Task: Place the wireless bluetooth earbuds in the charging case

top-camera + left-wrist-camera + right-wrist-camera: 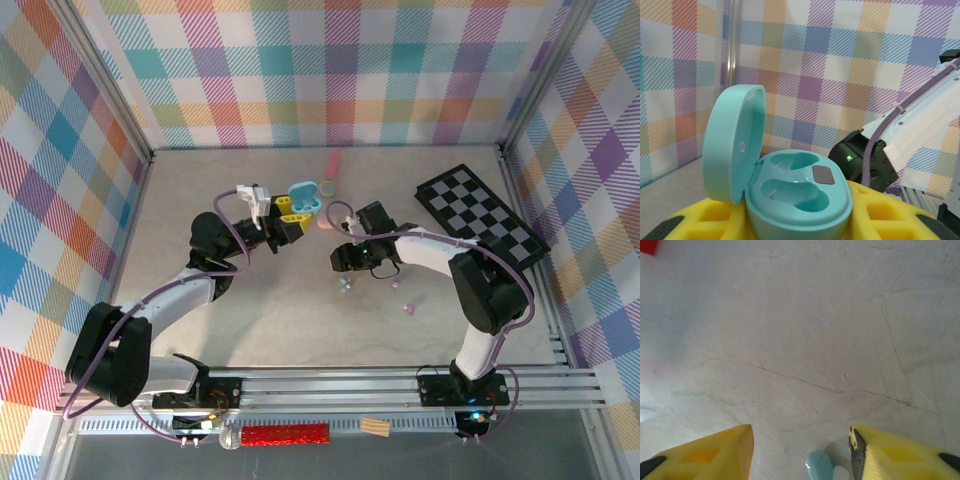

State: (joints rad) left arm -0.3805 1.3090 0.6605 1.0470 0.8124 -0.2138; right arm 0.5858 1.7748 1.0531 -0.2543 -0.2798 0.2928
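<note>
A teal charging case (800, 192) sits open in the left wrist view, its lid (732, 145) swung up to the left and both wells empty. My left gripper (790, 222) is shut on it, yellow pads (880, 212) pressing its sides; from above, gripper (285, 222) and case (303, 195) are left of centre. My right gripper (344, 272) points down at the table over a small blue earbud (345, 286). In its wrist view the gripper (801, 436) is open, with the blue earbud (820, 466) on the table between the fingers, nearer the right finger (890, 452). More tiny earbuds (397, 286) lie to the right.
A black-and-white checkered board (480, 212) lies at the back right. A pink piece (333, 163) and a pale case (326, 185) sit near the back wall, and a pink case (326, 222) lies between the grippers. Plaid walls surround the table.
</note>
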